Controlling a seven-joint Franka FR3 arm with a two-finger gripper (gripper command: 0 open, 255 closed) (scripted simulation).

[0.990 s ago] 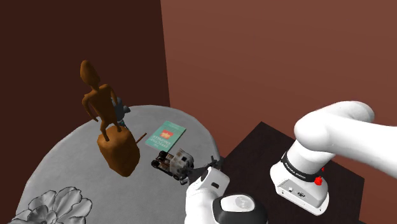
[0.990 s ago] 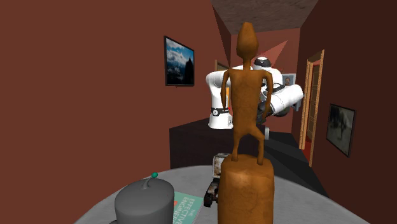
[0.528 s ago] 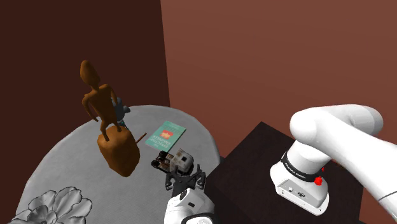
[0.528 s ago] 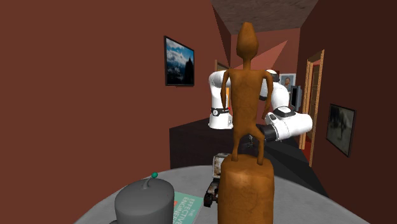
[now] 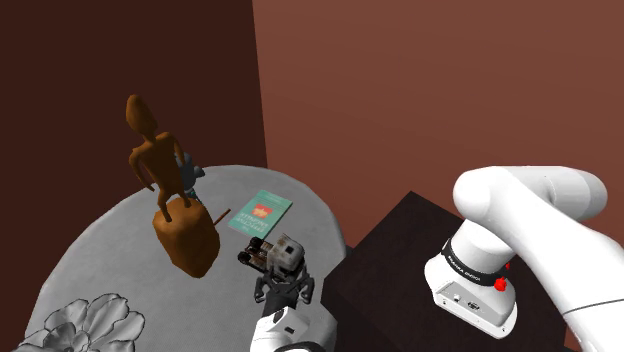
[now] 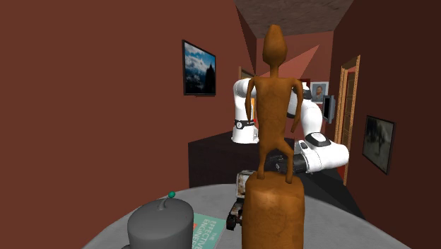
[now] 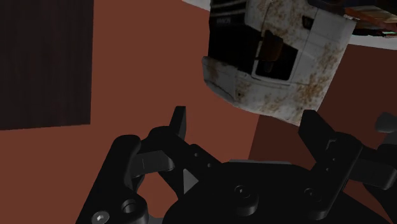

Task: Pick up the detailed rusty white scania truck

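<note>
Truck (image 5: pixel 275 252) sits on the round grey desk (image 5: pixel 100 262), lower centre of the shoulder view, near the desk edge that faces the dark stand (image 5: pixel 395 275). Its cab (image 5: pixel 289 251) is white with rust patches. Your claw (image 5: pixel 285 286) is just below the truck in that frame and points at the cab, and the white wrist (image 5: pixel 295 335) comes in from the bottom edge. In the wrist view your claw (image 7: pixel 247 130) is wide, with both fingers (image 7: pixel 180 125) well apart. The truck (image 7: pixel 277 60) lies beyond the tips, cab toward you, and is not touched, so nothing is held. A brown figure (image 5: pixel 168 200) on a block base stands left of the truck, apart from it. A teal booklet (image 5: pixel 260 212) lies flat just above the truck in frame. In the second exterior view the figure (image 6: pixel 275 134) stands in the centre foreground and hides much of the truck (image 6: pixel 245 182), which peeks out at the left of the figure's base. A grey lidded pot (image 6: pixel 160 223) is at lower left.
</note>
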